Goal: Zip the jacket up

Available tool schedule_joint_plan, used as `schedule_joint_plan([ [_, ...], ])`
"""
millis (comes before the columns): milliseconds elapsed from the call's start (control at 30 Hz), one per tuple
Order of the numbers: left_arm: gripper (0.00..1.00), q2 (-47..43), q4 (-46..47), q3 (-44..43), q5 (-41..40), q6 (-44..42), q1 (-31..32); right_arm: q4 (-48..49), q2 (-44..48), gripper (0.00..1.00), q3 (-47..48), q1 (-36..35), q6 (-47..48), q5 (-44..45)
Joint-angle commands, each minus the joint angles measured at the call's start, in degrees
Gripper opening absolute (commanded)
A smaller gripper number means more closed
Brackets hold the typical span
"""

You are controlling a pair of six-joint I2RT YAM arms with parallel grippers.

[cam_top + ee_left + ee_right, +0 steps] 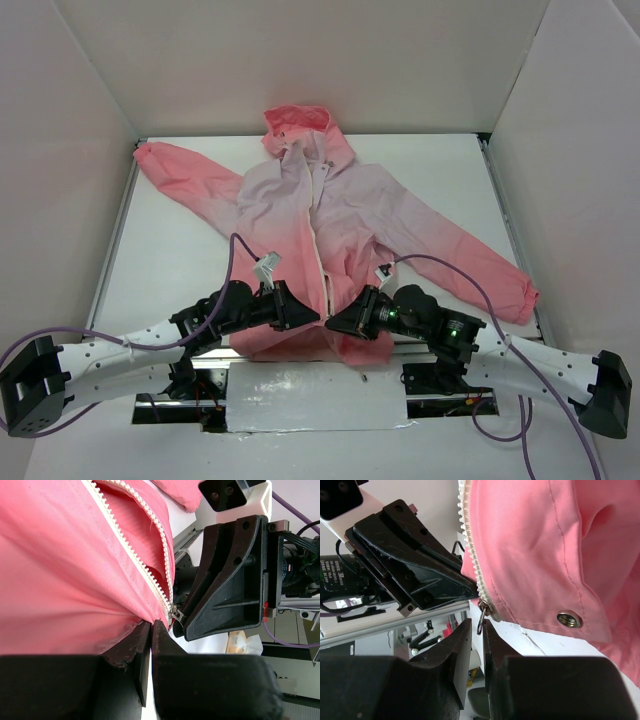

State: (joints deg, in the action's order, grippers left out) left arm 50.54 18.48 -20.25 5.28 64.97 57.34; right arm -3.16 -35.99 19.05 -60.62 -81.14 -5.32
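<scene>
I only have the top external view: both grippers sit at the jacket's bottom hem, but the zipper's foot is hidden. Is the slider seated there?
Observer: Yes; the left wrist view shows the slider at the very bottom of the zipper, the teeth above it parted.
Reviewer: What holds the hem?
Observer: The left gripper has its jaws shut on the jacket hem beside the slider.
Reviewer: And the other arm?
Observer: In the right wrist view the zipper pull hangs between the tips of the right gripper; its jaws stand nearly together, but whether they pinch it I cannot tell.
</scene>
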Motion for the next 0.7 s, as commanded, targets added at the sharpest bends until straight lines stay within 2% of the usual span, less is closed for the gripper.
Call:
schedule_joint_plan([
  [0,0.0,-0.01,4.63,-0.67,1.66,1.04,0.32,0.17,0.92,0.22,-0.06,-0.29,-0.07,1.89],
  [300,0.0,-0.01,4.72,-0.84,1.67,1.12,0.32,1.66,-1.1,0.16,-0.77,-0.37,0.02,1.45],
  [400,0.0,-0.18,4.64,-0.76,1.58,1.12,0.4,2.28,-1.63,0.04,-0.94,-0.2,-0.07,1.45],
  [533,0.0,-0.18,4.55,-0.84,1.58,1.12,0.31,2.63,-2.51,0.0,-0.77,0.06,0.28,1.02],
  [667,0.0,0.25,4.9,-1.02,1.75,1.04,0.31,2.98,-2.77,0.0,-0.85,0.15,0.64,1.1],
])
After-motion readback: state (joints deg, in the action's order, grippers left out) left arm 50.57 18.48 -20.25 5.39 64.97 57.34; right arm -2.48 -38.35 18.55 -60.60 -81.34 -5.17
